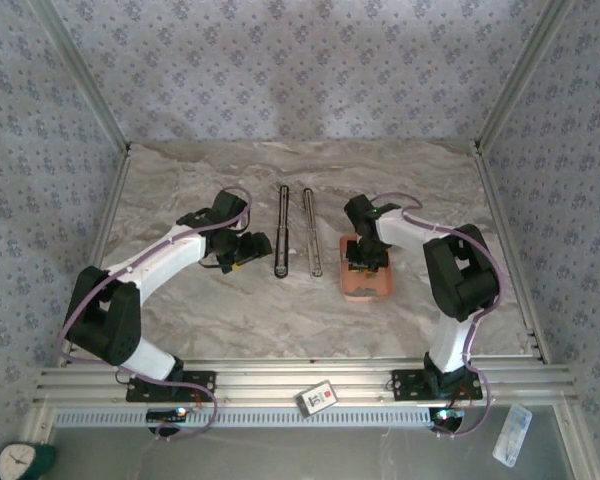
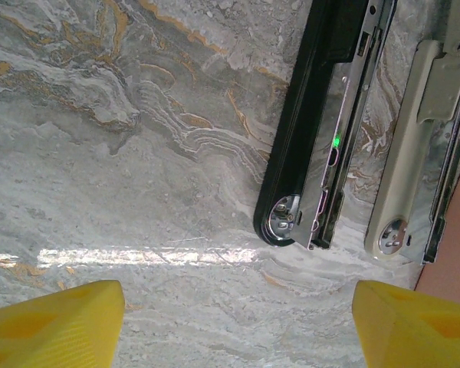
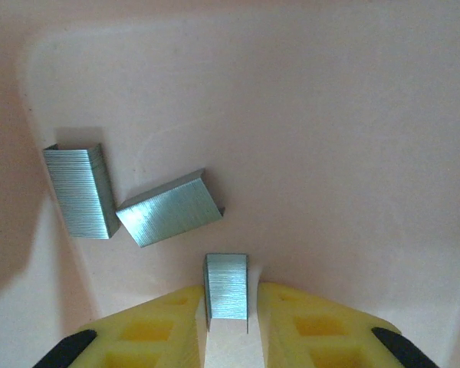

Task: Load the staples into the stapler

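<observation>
Stapler [image 1: 282, 228], black, lies mid-tabletop [image 1: 230, 310] beside a beige stapler [image 1: 312, 232]; the right end effector [image 1: 365, 262] is in a pink tray [image 1: 370, 291].

Left wrist: the left end effector [image 2: 238, 307] has its jaws wide apart and empty, near the stapler's end.

Right wrist: the fingers [image 3: 169, 326] closely flank one staple strip [image 3: 226, 285]; whether it is clamped cannot be told.

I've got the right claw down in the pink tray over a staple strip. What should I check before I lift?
1. Staple strip sits between the right claw fingers: ok.
2. Grip firm on that strip: cannot tell.
3. Tilted strip, the nearest neighbour, lies apart from the fingers: ok.
4. Claw stands away from the pink tray wall: ok.
5. Left claw open, holding nothing: ok.
6. Black stapler magazine open for loading: cannot tell.
</observation>
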You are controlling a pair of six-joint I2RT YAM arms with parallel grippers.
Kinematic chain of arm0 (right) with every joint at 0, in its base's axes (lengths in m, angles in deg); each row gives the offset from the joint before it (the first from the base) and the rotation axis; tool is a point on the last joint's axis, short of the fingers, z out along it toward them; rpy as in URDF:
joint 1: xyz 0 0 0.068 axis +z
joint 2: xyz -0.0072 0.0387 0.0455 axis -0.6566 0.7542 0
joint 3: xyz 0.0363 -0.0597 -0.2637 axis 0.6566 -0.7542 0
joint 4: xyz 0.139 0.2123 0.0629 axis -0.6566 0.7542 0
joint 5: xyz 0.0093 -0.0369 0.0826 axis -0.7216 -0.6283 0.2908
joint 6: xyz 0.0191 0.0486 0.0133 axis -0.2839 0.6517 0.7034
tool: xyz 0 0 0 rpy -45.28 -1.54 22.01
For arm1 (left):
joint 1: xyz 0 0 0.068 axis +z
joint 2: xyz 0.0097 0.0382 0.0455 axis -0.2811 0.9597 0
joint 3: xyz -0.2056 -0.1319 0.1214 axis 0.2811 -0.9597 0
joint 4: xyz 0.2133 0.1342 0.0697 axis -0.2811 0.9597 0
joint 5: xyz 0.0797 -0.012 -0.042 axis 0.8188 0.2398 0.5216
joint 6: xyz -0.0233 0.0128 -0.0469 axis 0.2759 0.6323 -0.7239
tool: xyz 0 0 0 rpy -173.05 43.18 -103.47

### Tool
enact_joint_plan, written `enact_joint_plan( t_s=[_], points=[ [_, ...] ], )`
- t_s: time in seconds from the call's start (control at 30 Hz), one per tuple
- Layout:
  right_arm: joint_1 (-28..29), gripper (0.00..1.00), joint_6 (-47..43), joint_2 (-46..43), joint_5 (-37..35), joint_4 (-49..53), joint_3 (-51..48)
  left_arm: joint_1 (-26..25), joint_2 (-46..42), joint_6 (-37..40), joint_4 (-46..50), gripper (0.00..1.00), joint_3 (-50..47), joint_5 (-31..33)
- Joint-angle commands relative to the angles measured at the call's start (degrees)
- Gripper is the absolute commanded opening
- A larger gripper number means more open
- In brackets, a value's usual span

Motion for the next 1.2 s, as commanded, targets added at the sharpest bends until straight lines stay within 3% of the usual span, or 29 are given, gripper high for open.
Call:
enact_joint_plan(
  t_s=[0.0, 0.17, 0.33, 0.53, 0.73, 0.9, 1.03, 1.17],
  points=[
    [0.37, 0.26, 0.45, 2.0, -1.76, 0.44, 0.3, 0.2, 0.56, -0.16, -0.25, 0.78, -0.23, -0.84],
    [0.81, 0.22, -0.25, 1.21, -2.01, 0.21, 0.16, 0.25, -0.14, 0.34, 0.13, 0.78, 0.04, -0.45],
    [0.84, 0.19, -1.04, -5.3, -1.78, -0.72, -1.46, 0.47, -6.58, 2.03, -4.78, 0.77, -2.51, 1.06],
    [0.73, 0.17, -6.38, -18.16, 3.75, -5.83, -5.29, 0.35, -12.04, 12.41, -11.28, 0.78, -3.38, -2.08],
    [-0.7, 0.17, -14.06, -28.12, 19.78, -12.63, -8.34, -0.26, -19.06, 29.41, -25.13, 0.77, -7.38, -8.02],
    [-1.06, 0.17, -15.77, -31.8, 33.96, -16.92, -8.42, -2.39, -25.13, 50.09, -35.88, 0.74, -11.23, -12.66],
    [-1.02, 0.17, -14.11, -33.89, 41.64, -21.02, -8.5, -7.1, -29.65, 69.86, -41.42, 0.71, -15.19, -12.7],
    [-0.88, 0.17, -11.37, -34.82, 47.61, -25.14, -8.46, -7.92, -28.93, 77.81, -39.95, 0.71, -13.92, -14.83]
  ],
)
